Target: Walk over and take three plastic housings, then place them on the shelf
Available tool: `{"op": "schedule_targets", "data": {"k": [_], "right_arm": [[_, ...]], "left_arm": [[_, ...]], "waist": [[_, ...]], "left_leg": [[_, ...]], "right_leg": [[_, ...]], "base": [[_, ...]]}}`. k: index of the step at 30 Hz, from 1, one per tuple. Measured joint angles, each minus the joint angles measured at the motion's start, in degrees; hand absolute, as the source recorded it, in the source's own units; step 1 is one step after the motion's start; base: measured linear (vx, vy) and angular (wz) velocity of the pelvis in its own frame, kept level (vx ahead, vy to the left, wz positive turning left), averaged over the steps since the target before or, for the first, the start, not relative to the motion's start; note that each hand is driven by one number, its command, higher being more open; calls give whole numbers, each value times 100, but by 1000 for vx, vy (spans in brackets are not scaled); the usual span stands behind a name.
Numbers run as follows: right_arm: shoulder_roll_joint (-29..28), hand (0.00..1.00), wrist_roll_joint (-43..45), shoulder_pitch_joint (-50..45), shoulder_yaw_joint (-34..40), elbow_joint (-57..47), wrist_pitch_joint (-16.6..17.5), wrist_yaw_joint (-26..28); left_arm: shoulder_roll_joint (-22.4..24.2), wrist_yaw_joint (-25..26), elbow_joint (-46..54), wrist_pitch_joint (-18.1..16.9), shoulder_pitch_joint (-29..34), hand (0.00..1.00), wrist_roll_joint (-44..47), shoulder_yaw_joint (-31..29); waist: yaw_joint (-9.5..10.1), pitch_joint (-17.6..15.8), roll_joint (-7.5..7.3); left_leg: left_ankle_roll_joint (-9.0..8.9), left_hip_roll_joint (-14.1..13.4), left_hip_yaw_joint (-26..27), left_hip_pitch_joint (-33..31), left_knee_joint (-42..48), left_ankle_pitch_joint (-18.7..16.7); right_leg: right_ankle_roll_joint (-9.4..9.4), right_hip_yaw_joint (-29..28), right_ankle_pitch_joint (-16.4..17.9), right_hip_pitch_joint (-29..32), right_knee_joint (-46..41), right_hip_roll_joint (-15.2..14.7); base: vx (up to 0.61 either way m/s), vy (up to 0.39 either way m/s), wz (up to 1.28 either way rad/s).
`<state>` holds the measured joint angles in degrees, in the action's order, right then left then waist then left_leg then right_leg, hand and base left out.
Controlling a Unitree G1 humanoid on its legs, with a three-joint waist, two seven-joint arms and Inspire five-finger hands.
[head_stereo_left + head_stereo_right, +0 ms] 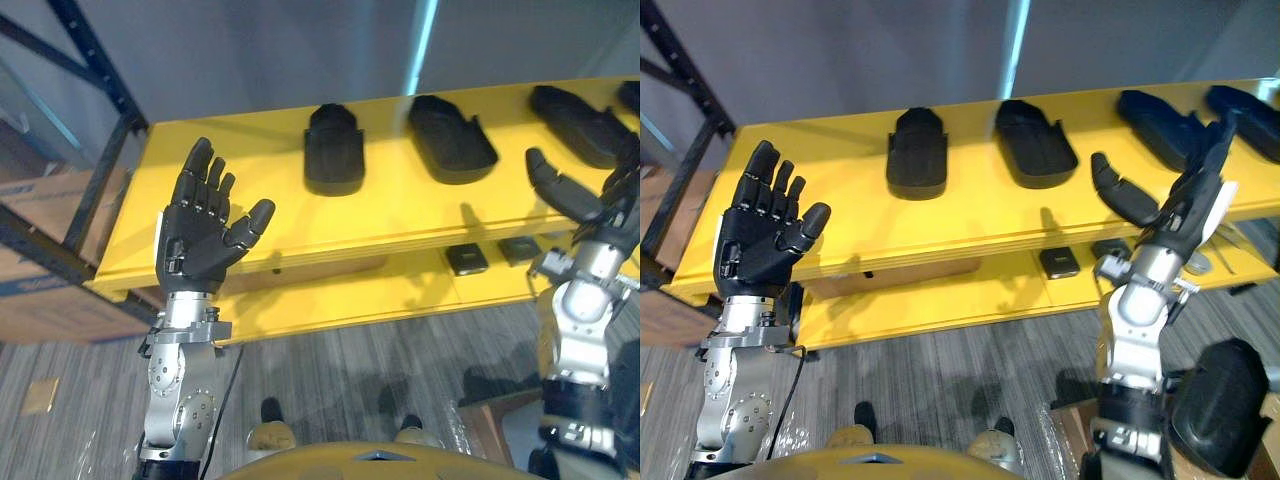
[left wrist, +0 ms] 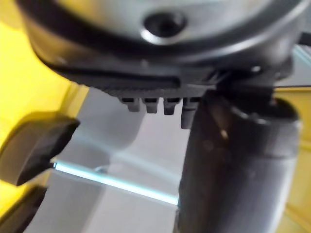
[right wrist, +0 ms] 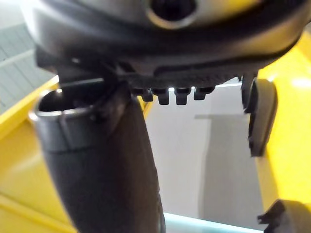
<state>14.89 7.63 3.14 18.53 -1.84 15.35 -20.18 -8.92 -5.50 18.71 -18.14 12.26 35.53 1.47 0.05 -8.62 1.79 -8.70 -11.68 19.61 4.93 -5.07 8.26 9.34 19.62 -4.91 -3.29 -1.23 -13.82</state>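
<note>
Several black plastic housings lie in a row on the top board of a yellow shelf (image 1: 250, 190): one (image 1: 333, 148) in the middle, a second (image 1: 452, 132) to its right, a third (image 1: 580, 122) further right. My left hand (image 1: 205, 225) is raised in front of the shelf's left part, open, palm inward and holding nothing. My right hand (image 1: 1180, 200) is held up before the shelf's right end, just short of the third housing (image 1: 1160, 120), open with its thumb spread. One housing (image 2: 36, 148) shows past the left hand, another (image 3: 260, 116) past the right.
Small black parts (image 1: 466, 259) sit on the lower yellow board. A dark rack post (image 1: 100, 150) and cardboard boxes (image 1: 40, 290) stand at the left. A dark rounded object (image 1: 1225, 405) lies low at the right by a box (image 1: 1070, 420). Grey floor runs below the shelf.
</note>
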Motion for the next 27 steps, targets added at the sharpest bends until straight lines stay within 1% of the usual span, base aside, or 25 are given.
{"op": "schedule_targets", "data": {"k": [1, 2, 3, 4, 5, 7, 8, 10, 12, 13, 14, 15, 17, 18, 19, 20, 21, 22, 24, 25, 27], "right_arm": [[-104, 100, 2, -154, -19, -69, -36, 18], [-289, 100, 6, -442, -39, -181, -115, 62], [-358, 100, 8, -566, -50, -215, -161, 108], [-472, 100, 11, -986, -109, -406, -327, 208], [-478, 100, 15, -1056, -116, -433, -355, 225], [-527, 100, 126, -1499, -104, -658, -482, 351], [-575, 100, 278, -1765, -54, -794, -486, 412], [-677, 100, 492, -2136, 91, -921, -482, 528], [-894, 100, 741, -2705, 315, -1017, -450, 699], [-952, 100, 764, -2833, 358, -1018, -434, 744], [-1067, 100, 942, -3086, 383, -1025, -366, 870], [-1160, 100, 1058, -3256, 340, -1025, -361, 1001], [-1237, 100, 1174, -3319, 228, -1034, -358, 1205], [-1237, 100, 1193, -3290, 83, -1053, -345, 1317], [-1235, 100, 1193, -3252, 15, -1072, -343, 1376], [-1215, 100, 1192, -3080, -144, -1086, -339, 1475], [-1174, 100, 1192, -2915, -293, -1085, -338, 1504], [-977, 100, 1191, -2582, -543, -1068, -339, 1525], [-745, 100, 1191, -2174, -702, -973, -329, 1552], [-611, 100, 1179, -1775, -811, -734, -328, 1510], [-638, 100, 1180, -1548, -924, -493, -335, 1437]], "left_arm": [[7, -8, 0, 11, 0, 100, 0, 47], [10, -39, 0, 67, -15, 100, 0, 139], [8, -41, 0, 81, -18, 100, -3, 184], [8, -21, -1, 123, -49, 100, -22, 312], [7, -9, -2, 127, -57, 100, -22, 329], [-4, 117, -30, 219, -105, 100, -69, 384], [-3, 274, -71, 233, -129, 100, -169, 417], [-4, 434, -110, 240, -149, 100, -231, 446], [-1, 630, -116, 241, -174, 100, -238, 444], [-1, 673, -116, 243, -186, 100, -239, 444], [1, 732, -116, 258, -235, 100, -239, 441], [1, 795, -115, 305, -268, 100, -240, 430], [1, 821, -114, 368, -270, 100, -247, 392], [1, 827, -101, 416, -269, 100, -248, 339], [-1, 843, -80, 457, -263, 100, -249, 293], [1, 900, -23, 471, -182, 100, -246, 136], [3, 913, 12, 471, -82, 100, -246, -33], [8, 914, 68, 469, 121, 100, -234, -317], [30, 913, 157, 466, 249, 100, -229, -524], [88, 880, 235, 431, 259, 100, -195, -624], [143, 804, 287, 394, 261, 100, -194, -641]], "waist": [[-33, 24, -11], [-88, 55, -25], [-128, 56, -31], [-267, 68, -34], [-299, 68, -34], [-507, 78, -43], [-621, 83, -38], [-762, 101, -35], [-971, 214, -16], [-1004, 232, -12], [-1014, 234, -12], [-1043, 233, -1], [-1066, 233, 10], [-1029, 235, 8], [-964, 234, 6], [-753, 229, 7], [-618, 215, 34], [-406, 212, 152], [-302, 217, 264], [-212, 211, 307], [-128, 196, 264]], "left_leg": [[6, 3, 101, 41, -1, -20], [-20, 6, 339, 128, -2, -90], [-48, 6, 461, 173, -2, -140], [-59, -1, 843, 288, -2, -191], [-67, -5, 906, 308, -2, -200], [-121, -22, 1332, 482, 0, -257], [-171, -50, 1567, 617, 1, -304], [-234, -103, 1803, 773, 2, -358], [-311, -191, 2069, 855, 5, -416], [-326, -207, 2114, 866, 10, -428], [-355, -235, 2203, 896, 20, -448], [-363, -278, 2252, 920, 22, -450], [-366, -325, 2250, 932, 33, -467], [-394, -343, 2070, 813, 206, -634], [-386, -316, 1786, 705, 349, -825], [-282, -155, 899, 444, 721, -1296], [-161, -37, 262, 306, 1016, -1634], [20, 115, -542, 146, 1487, -2043], [71, 133, -928, 31, 1808, -2253], [73, 154, -1014, -28, 1928, -2351], [94, 211, -1050, -41, 1931, -2363]], "right_leg": [[-5, -88, -22, 22, 53, 5], [9, -291, -89, 67, 149, 22], [24, -405, -108, 93, 183, 33], [19, -746, -147, 248, 248, 83], [19, -797, -147, 275, 256, 94], [-11, -1162, -212, 423, 271, 164], [-18, -1359, -232, 458, 285, 237], [-23, -1506, -243, 467, 305, 323], [-51, -1613, -272, 568, 338, 451], [-70, -1659, -294, 598, 335, 483], [-89, -1687, -382, 640, 347, 523], [-111, -1700, -400, 645, 360, 579], [-153, -1718, -429, 650, 373, 649], [-191, -1748, -457, 676, 405, 659], [-222, -1818, -474, 705, 424, 662], [-278, -1999, -504, 789, 450, 680], [-295, -2141, -512, 808, 452, 723], [-312, -2349, -513, 802, 451, 820], [-294, -2436, -525, 804, 445, 859], [-220, -2463, -578, 805, 439, 846], [-219, -2448, -579, 801, 430, 790]], "base": [[-43, 31, -82], [-32, 25, -74], [-38, 35, -122], [-28, 26, -95], [-19, 24, -115], [21, 18, -99], [37, 17, -100], [48, 7, -78], [84, -5, -59], [102, -16, -46], [68, -14, -34], [89, -22, -30], [50, -17, -12], [31, -13, -10], [-1, 5, -38], [-17, 23, -63], [-14, 87, -99], [9, 96, -76], [46, 111, -38], [50, 93, -8], [26, 105, 9]]}}
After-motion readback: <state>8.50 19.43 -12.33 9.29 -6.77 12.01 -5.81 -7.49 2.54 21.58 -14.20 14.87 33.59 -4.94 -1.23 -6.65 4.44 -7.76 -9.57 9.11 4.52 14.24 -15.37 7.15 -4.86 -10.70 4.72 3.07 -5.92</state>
